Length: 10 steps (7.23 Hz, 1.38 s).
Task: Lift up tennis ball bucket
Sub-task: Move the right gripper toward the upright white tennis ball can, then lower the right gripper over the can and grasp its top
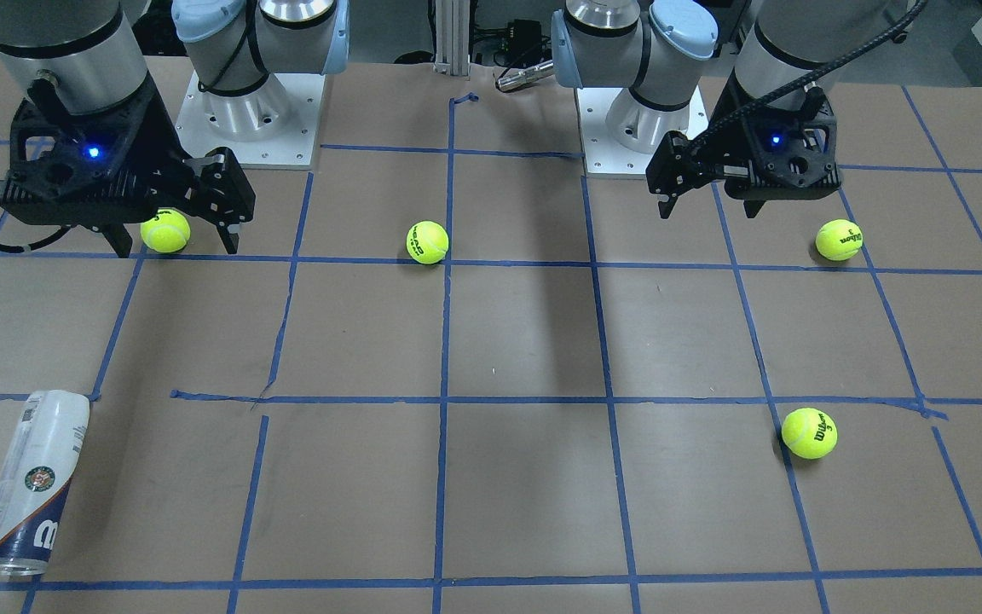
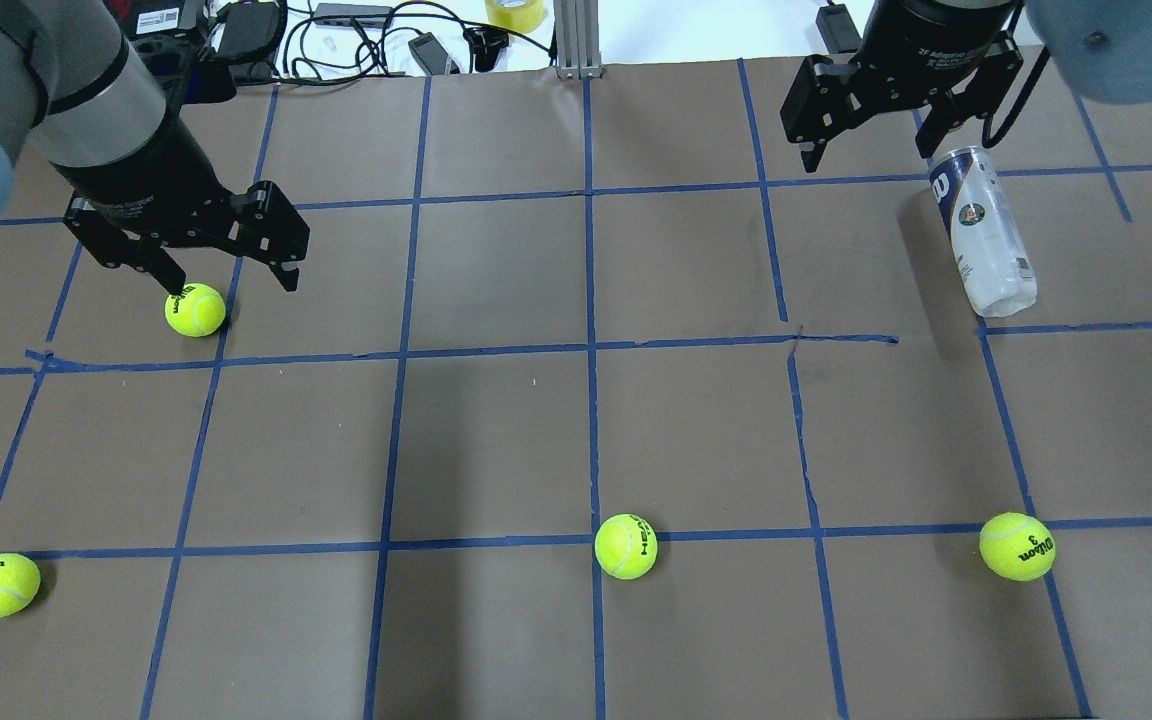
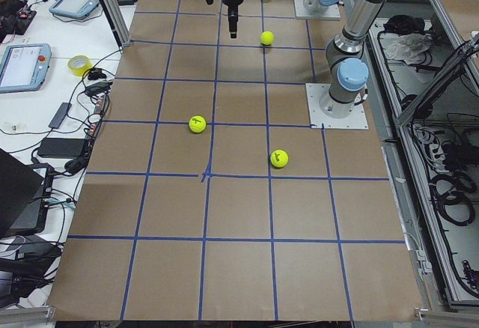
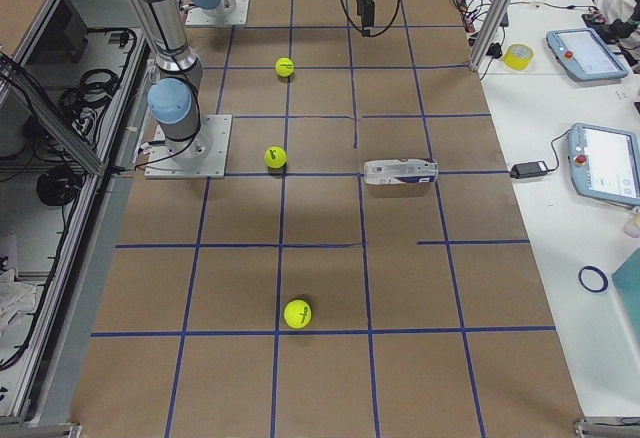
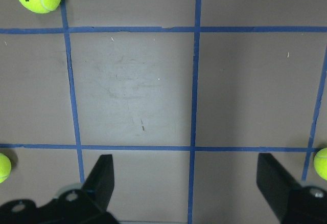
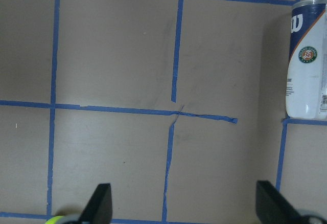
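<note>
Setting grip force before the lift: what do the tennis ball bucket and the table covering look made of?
The tennis ball bucket looks like clear, glossy plastic wrapped in a white printed label; one end's rim shines silvery, possibly metal. The table covering looks like matte brown paper or card: dull, with creases and tears, gridded in blue tape.

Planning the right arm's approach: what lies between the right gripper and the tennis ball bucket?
Nothing. In the right wrist view, only bare paper with blue tape lies between the right gripper and the tennis ball bucket.
</note>
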Each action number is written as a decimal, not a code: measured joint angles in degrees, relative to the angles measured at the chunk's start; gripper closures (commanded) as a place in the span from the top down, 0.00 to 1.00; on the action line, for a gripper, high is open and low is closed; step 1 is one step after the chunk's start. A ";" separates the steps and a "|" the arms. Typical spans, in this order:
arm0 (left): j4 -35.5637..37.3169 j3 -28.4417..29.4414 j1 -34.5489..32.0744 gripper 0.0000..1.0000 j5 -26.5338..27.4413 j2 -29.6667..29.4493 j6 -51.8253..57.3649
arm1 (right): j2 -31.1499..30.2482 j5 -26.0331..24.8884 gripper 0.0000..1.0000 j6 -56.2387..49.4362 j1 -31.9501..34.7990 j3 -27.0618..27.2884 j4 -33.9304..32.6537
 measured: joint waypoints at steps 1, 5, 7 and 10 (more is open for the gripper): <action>0.00 -0.05 0.00 1.00 -0.07 0.02 0.02 | -0.11 -0.02 1.00 0.01 -0.02 -0.05 0.01; -0.03 -0.12 0.00 1.00 0.13 0.03 0.09 | 0.32 0.25 0.99 0.12 -0.66 0.25 1.53; -0.08 -0.13 0.00 1.00 0.40 0.04 0.09 | 4.69 0.54 0.97 0.08 -4.61 -0.87 -1.45; -0.16 -0.13 0.00 1.00 0.63 0.05 0.09 | 19.07 0.52 1.00 -4.96 -15.32 -5.83 -16.19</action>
